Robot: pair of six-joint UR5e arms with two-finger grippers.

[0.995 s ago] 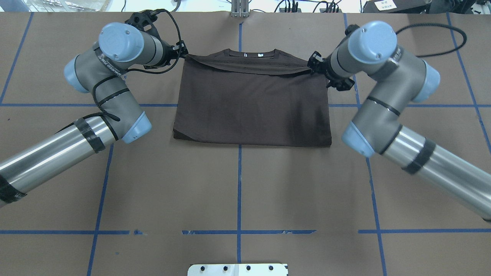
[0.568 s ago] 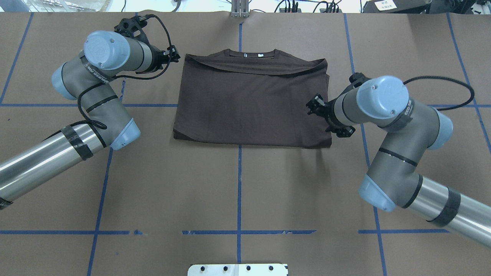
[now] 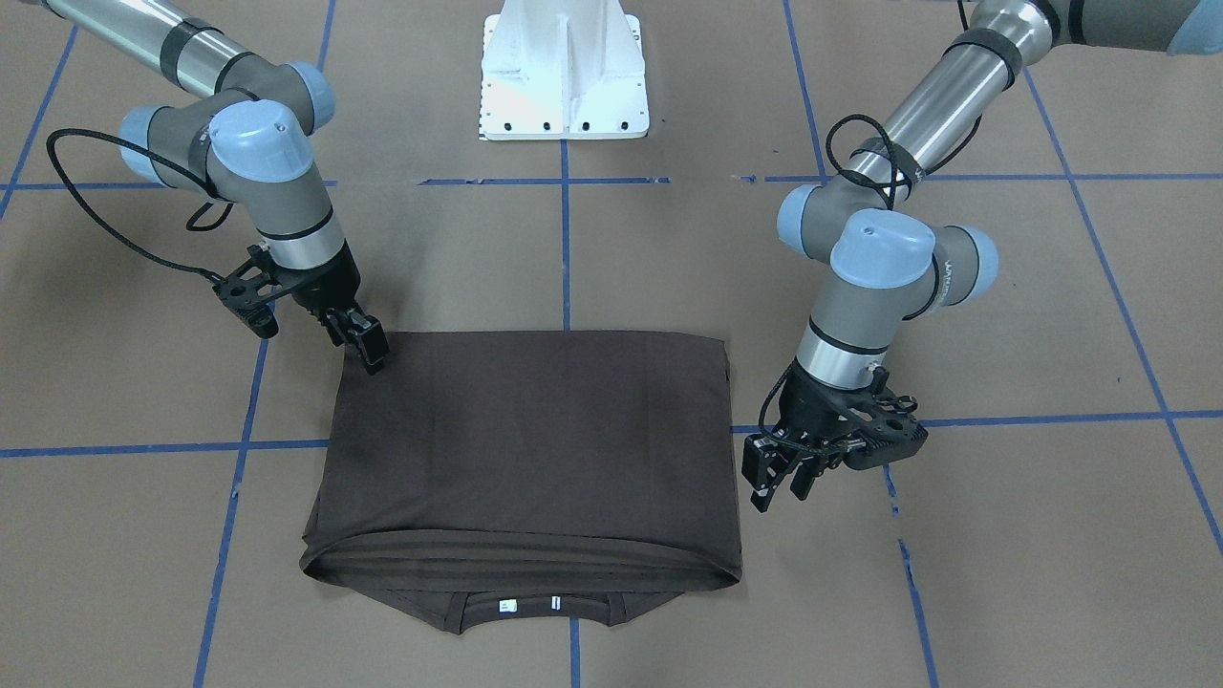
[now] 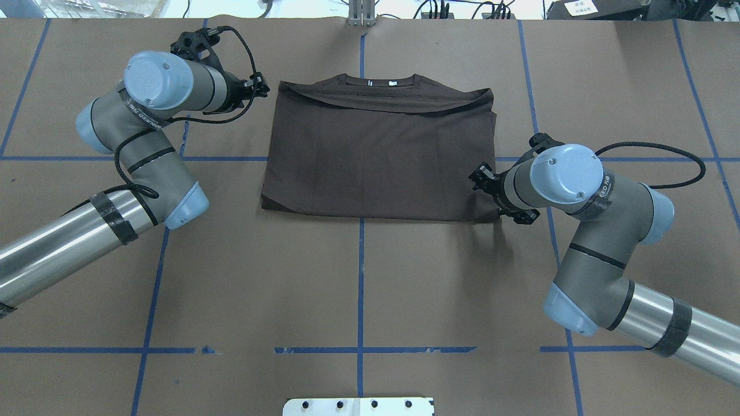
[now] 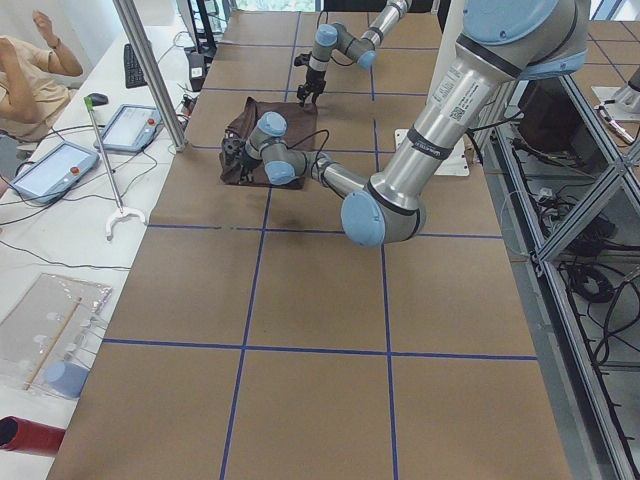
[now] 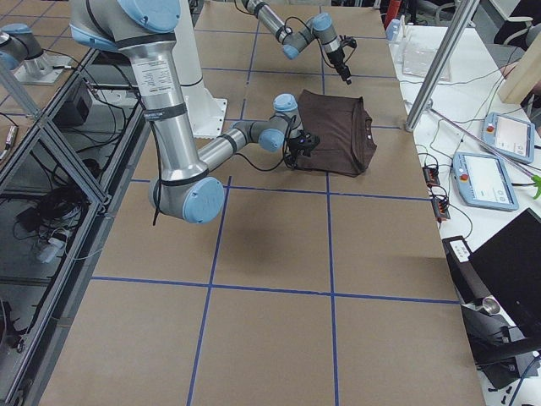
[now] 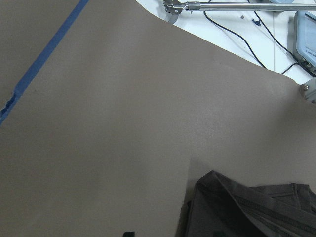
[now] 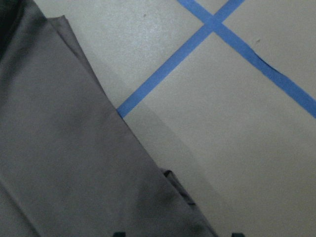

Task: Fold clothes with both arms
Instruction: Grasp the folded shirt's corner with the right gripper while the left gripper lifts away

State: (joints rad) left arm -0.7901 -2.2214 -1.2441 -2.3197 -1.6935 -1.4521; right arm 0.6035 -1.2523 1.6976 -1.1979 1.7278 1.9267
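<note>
Brown thin-fabric folded T-shirt (image 4: 376,156), long axis left-right. Right black two-finger gripper (image 3: 371,354) at near-right corner, jaws apart. Left black gripper (image 3: 779,483) just off far-left corner, also apart.

— Bright and even, lit from above?
— Yes. Only soft, faint shadows on the bench (image 4: 358,277), darkest beside the right arm (image 4: 711,341). Glare streaks along its silver tube and along that of the left arm (image 4: 58,248).
— Sharp throughout?
— Not the right wrist view: soft, dim, greyish. Blown-out white at the upper right of the left wrist view. Slight wide-angle stretch toward the edges of both side views.
</note>
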